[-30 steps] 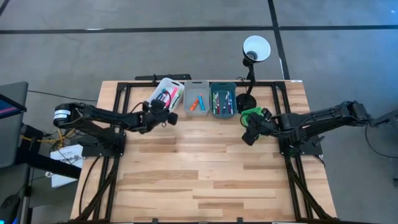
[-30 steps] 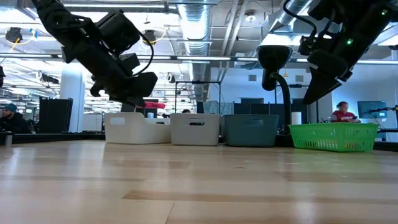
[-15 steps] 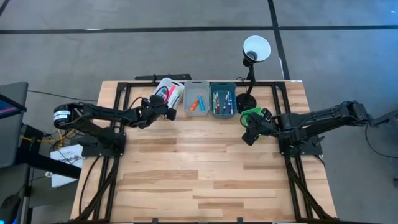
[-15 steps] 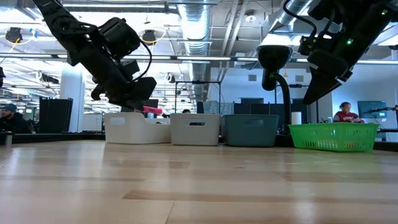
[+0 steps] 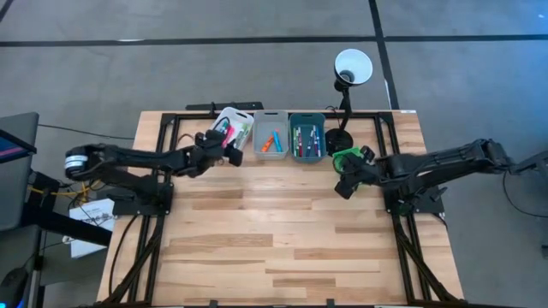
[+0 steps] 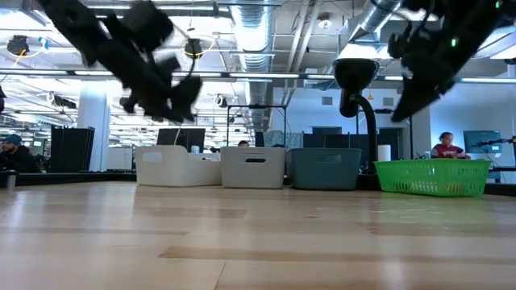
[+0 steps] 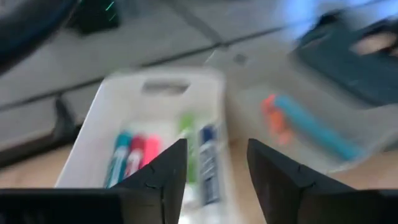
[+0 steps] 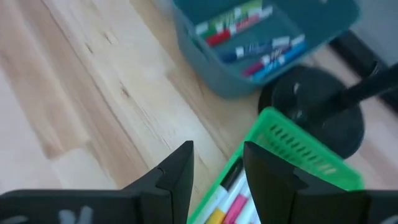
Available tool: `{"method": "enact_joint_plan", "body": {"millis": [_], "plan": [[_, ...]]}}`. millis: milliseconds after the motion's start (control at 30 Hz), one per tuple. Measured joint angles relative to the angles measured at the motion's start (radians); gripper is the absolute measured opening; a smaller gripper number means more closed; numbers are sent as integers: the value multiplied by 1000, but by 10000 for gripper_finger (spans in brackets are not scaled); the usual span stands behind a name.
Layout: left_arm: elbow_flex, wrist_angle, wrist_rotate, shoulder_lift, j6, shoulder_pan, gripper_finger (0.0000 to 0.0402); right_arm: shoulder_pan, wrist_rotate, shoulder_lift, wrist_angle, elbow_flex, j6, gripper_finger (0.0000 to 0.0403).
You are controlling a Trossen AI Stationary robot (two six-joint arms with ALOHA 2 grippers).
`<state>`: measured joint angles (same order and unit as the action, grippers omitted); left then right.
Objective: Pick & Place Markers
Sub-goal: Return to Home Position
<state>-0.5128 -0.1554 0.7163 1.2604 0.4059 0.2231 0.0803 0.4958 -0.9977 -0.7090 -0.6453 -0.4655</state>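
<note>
Left gripper [image 7: 216, 152]: fingers apart, nothing between them. Just ahead and below is the white bin [image 7: 165, 84], with teal, pink, green and blue markers [image 7: 138, 152] lying lengthwise in it. Beside it, farther from the fingers, is the grey bin [image 7: 244, 99], holding an orange and a blue one.

Right gripper [image 8: 217, 152]: fingers apart, empty. The green basket [image 8: 298, 146] sits under and ahead of it with markers inside, partly cut off by the fingers. Beyond that is the teal bin [image 8: 217, 84] with red, green and blue ones. The lamp [image 8: 311, 109] base is beside the basket.

High view only: the bins line the far edge, and the table [image 5: 282, 248] spreads wide behind both grippers.

Low view only: both grippers hang above rim height. The bin walls hide every marker, and the finger gaps are unreadable there.
</note>
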Motion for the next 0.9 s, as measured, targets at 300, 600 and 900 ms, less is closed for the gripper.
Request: {"method": "enact_joint_plan", "body": {"millis": [300, 600, 900], "plan": [[51, 12, 0, -468, -223, -275, 110, 117, -2, 277, 10, -49, 233, 127], [299, -27, -45, -868, -271, -421, 6, 277, -72, 697, 355, 153, 411, 117], [479, -264, -379, -1019, -431, -421, 5, 318, -126, 993, 439, 366, 476, 104]]}}
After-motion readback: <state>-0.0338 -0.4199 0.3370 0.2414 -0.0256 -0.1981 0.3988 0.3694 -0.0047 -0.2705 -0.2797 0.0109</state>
